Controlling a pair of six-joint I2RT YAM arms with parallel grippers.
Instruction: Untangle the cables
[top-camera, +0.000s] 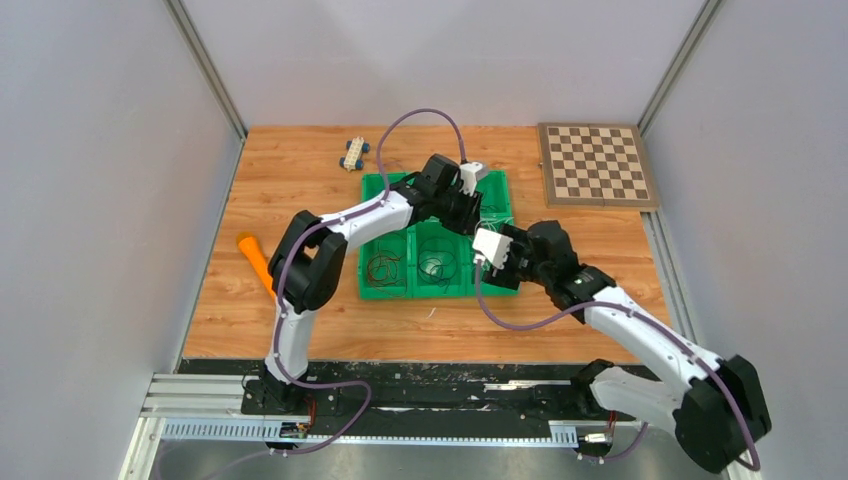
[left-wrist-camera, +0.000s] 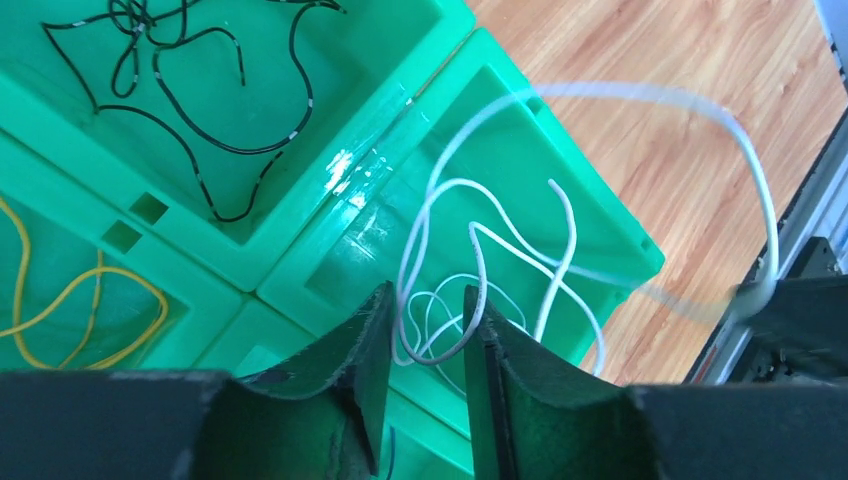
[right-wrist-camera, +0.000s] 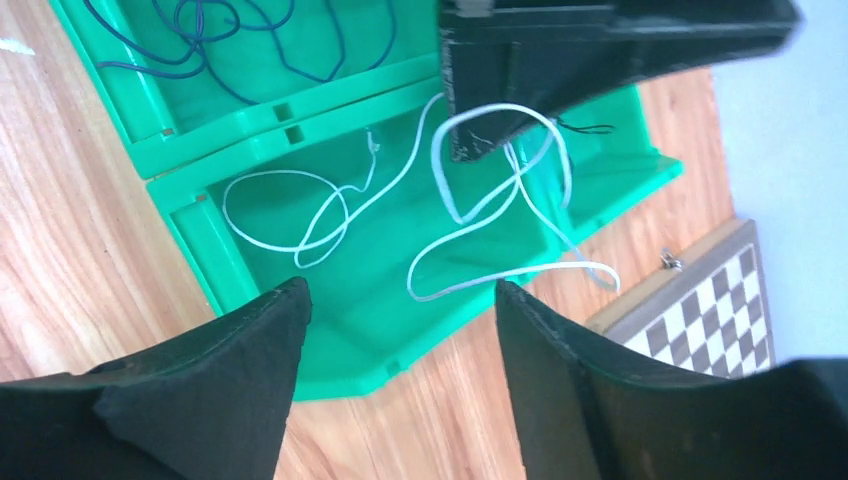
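Observation:
A green compartment tray (top-camera: 385, 290) holds the cables. My left gripper (top-camera: 480, 208) hovers over its right side. In the left wrist view its jaws (left-wrist-camera: 425, 335) stand a little apart, and a loop of a white cable (left-wrist-camera: 440, 200) hangs between them, rising out of a tray compartment (left-wrist-camera: 300, 260). A black cable (left-wrist-camera: 200, 140) and a yellow cable (left-wrist-camera: 70, 300) lie in other compartments. In the right wrist view the white cable (right-wrist-camera: 470, 215) hangs from the left gripper's finger (right-wrist-camera: 500, 120). The rest of the white cable (right-wrist-camera: 290, 215) and a blue cable (right-wrist-camera: 230, 40) lie in the tray (right-wrist-camera: 330, 340). My right gripper (right-wrist-camera: 400, 320) is open wide and empty.
A chessboard (top-camera: 597, 165) lies at the back right and shows in the right wrist view (right-wrist-camera: 700, 310). A small toy car (top-camera: 353, 153) sits behind the tray. An orange object (top-camera: 255, 262) lies left of the tray. Grey walls enclose the table.

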